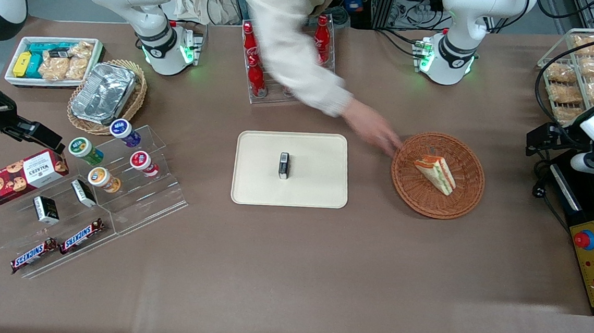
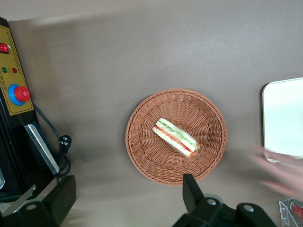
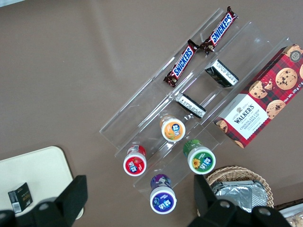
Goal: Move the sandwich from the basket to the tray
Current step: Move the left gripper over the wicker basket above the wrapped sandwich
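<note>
End effector hovers above the basket, fingers spread apart, empty; sandwich lies inside.

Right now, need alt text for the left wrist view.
A sandwich lies in a round wicker basket on a brown table, with the open gripper hovering above. A person's blurred hand reaches in near the tray.

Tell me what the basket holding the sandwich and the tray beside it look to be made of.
The basket looks like woven wicker, reddish-brown, with visible ribbed weave. The tray looks like smooth matte cream plastic with moulded rounded corners, though that is a guess. The sandwich lies in the basket; the gripper is open above it.
</note>
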